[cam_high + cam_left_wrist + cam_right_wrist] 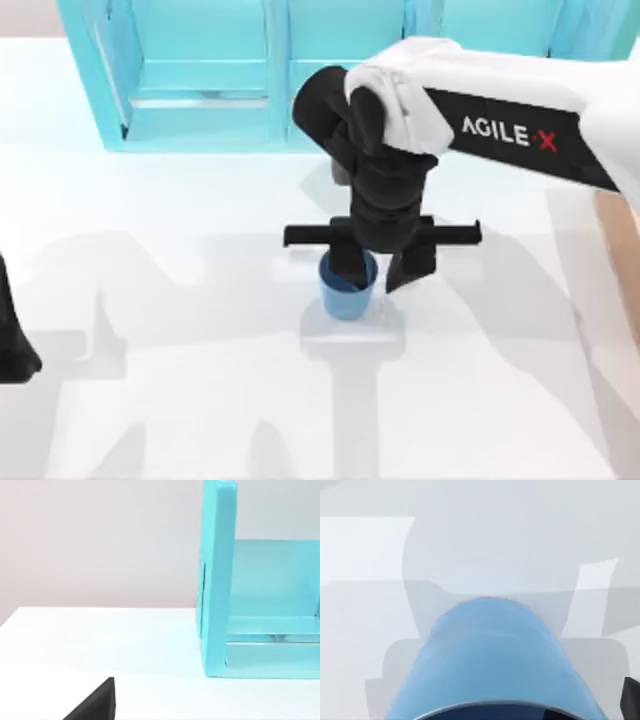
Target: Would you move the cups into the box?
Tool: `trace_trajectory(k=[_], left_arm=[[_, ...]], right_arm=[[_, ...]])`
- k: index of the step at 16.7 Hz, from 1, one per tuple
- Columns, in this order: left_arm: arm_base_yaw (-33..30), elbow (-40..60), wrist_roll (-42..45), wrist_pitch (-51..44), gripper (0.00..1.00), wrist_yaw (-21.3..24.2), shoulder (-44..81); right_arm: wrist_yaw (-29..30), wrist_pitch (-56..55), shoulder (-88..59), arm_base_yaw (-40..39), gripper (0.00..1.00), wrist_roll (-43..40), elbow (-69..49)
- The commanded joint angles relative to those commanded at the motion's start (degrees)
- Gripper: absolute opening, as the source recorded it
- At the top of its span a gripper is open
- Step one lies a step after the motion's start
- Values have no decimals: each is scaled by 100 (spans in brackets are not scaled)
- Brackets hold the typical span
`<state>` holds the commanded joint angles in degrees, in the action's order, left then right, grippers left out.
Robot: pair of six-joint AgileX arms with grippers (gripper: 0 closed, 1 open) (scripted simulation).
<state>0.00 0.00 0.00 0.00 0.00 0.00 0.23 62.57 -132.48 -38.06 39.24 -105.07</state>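
A plain blue tapered cup (pixel 348 292) stands upright on the white table near the middle; in the right wrist view the cup (pixel 490 665) is very close, seen from above its rim. My right gripper (pixel 380 268) hangs point-down over it, open. One finger dips into the cup's mouth, the other finger (pixel 415 265) stands outside, to the cup's right. A tan strip of the box (pixel 622 250) shows at the table's right edge, partly under the right arm. My left gripper (pixel 12 345) is parked at the left edge.
A big turquoise shelf unit (pixel 200 80) runs along the back of the table, close behind the right arm's wrist; the shelf unit (pixel 260 605) also stands ahead in the left wrist view. White tabletop (pixel 180 400) stretches in front of and left of the cup.
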Motion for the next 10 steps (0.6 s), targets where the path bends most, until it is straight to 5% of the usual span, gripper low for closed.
trace_trajectory(k=[2, 10], left_arm=[[0, 0, 0, 0, 100, 0, 0], [0, 0, 0, 0, 100, 0, 0]], right_arm=[[0, 0, 0, 0, 0, 0, 0], [1, 0, 9, 15, 0, 2, -4]])
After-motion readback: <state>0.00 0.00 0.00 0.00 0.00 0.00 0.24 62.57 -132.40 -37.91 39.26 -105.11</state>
